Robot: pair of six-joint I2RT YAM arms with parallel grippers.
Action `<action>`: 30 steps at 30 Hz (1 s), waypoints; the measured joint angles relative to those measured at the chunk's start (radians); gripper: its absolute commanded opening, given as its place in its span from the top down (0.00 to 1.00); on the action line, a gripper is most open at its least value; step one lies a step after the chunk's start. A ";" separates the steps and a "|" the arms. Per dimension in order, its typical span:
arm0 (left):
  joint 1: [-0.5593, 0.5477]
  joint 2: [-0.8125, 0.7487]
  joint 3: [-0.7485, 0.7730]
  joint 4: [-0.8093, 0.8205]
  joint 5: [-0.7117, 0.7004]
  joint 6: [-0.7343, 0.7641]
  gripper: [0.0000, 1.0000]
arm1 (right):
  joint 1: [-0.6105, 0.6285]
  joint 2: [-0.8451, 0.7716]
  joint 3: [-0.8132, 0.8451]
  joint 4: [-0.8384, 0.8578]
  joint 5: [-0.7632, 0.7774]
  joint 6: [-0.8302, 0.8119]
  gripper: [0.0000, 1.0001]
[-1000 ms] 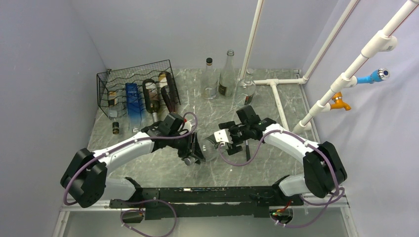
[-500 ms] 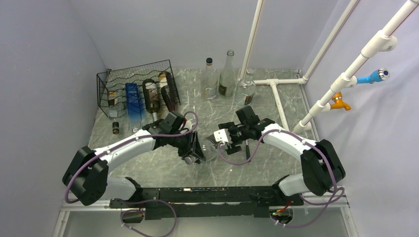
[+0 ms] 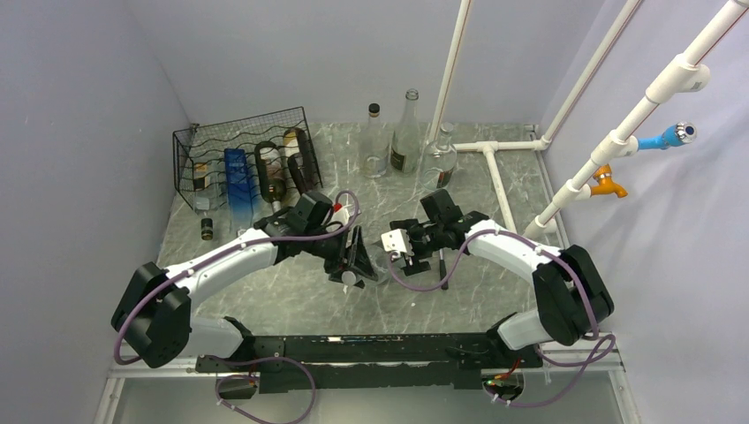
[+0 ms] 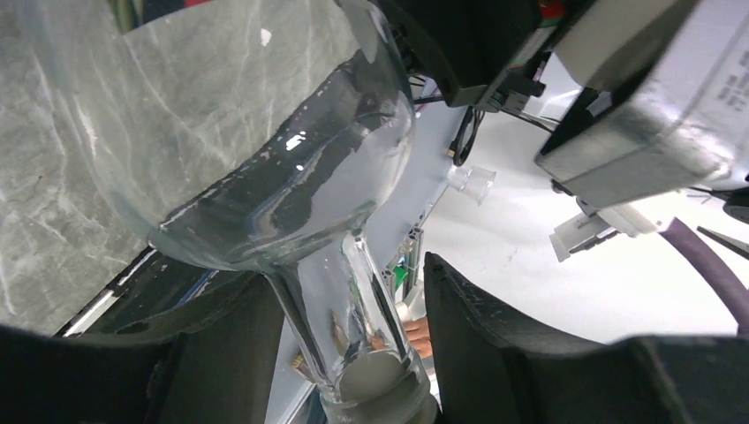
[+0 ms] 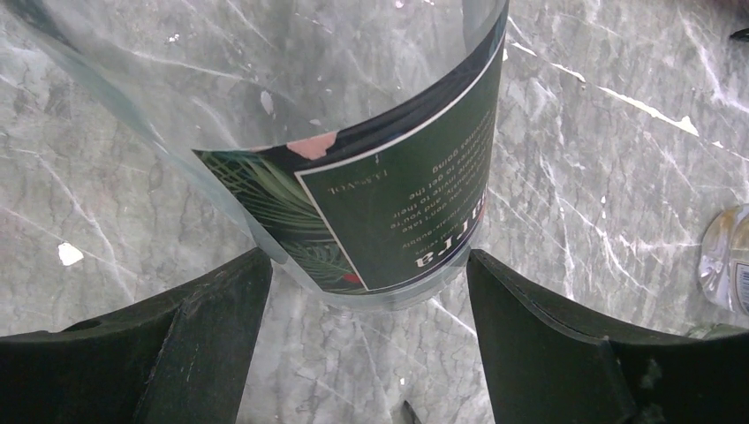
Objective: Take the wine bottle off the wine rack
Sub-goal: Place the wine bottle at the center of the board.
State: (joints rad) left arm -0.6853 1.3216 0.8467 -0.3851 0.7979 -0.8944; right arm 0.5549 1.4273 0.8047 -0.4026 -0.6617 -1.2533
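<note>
My left gripper (image 4: 353,353) pinches the bottle (image 3: 375,263) by its neck mid-counter, well clear of the rack (image 3: 243,159) at the far-left corner; my right gripper (image 5: 371,309) grips its body.

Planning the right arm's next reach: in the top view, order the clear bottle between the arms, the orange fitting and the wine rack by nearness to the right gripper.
1. Clear bottle, just left of the right gripper.
2. Wine rack, far left.
3. Orange fitting, far right; clearly farther than the rack.
</note>
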 measured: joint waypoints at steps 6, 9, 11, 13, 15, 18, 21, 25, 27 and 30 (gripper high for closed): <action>-0.001 0.005 0.028 0.002 0.032 0.002 0.34 | 0.000 0.010 0.000 0.000 -0.010 0.009 0.18; -0.001 0.007 0.037 0.000 0.042 0.002 0.33 | -0.004 0.016 0.000 -0.001 -0.023 0.015 0.17; -0.001 0.011 0.039 0.000 0.048 0.002 0.32 | -0.007 0.018 0.000 -0.001 -0.030 0.016 0.17; -0.001 0.014 0.041 0.003 0.056 0.007 0.31 | -0.011 0.020 0.000 -0.002 -0.037 0.017 0.17; -0.001 0.016 0.043 0.007 0.064 0.010 0.30 | -0.014 0.023 0.000 -0.005 -0.044 0.017 0.16; -0.001 0.018 0.051 0.011 0.076 0.012 0.29 | -0.018 0.032 0.006 -0.014 -0.055 0.016 0.16; -0.001 0.019 0.055 0.021 0.083 0.013 0.29 | -0.020 0.043 0.014 -0.023 -0.061 0.016 0.15; -0.001 0.035 0.069 0.021 0.097 0.013 0.27 | -0.024 0.050 0.021 -0.035 -0.066 0.016 0.15; -0.001 0.040 0.075 0.022 0.101 0.014 0.27 | -0.026 0.053 0.025 -0.043 -0.066 0.016 0.14; -0.001 0.048 0.089 0.021 0.108 0.017 0.27 | -0.028 0.059 0.029 -0.054 -0.071 0.017 0.13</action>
State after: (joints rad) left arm -0.6861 1.3693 0.9360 -0.3637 0.9062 -0.8772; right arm 0.5270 1.4860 0.8333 -0.4568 -0.7322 -1.2366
